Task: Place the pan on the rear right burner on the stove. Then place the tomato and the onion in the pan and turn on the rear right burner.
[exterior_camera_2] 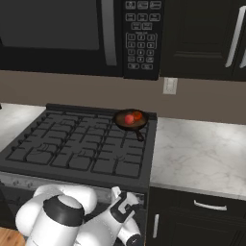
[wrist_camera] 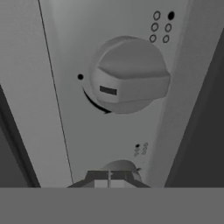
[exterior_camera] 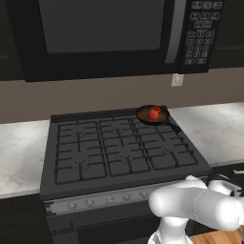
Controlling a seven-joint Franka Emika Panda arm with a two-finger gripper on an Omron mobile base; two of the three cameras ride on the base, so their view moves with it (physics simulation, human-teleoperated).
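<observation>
Two fingertips of the claw point(wrist_camera: 109, 177) pressed together, shut on nothing, just before a silver knob point(wrist_camera: 127, 76) on the stove point(exterior_camera: 95, 190) front. Farther back, pan point(exterior_camera: 153, 115) on rear right burner point(exterior_camera_2: 129, 126) holds tomato point(exterior_camera: 153, 115) and onion point(exterior_camera_2: 138, 115), touching.

One pan point(exterior_camera: 152, 115), two round vegetables point(exterior_camera: 153, 114).
</observation>
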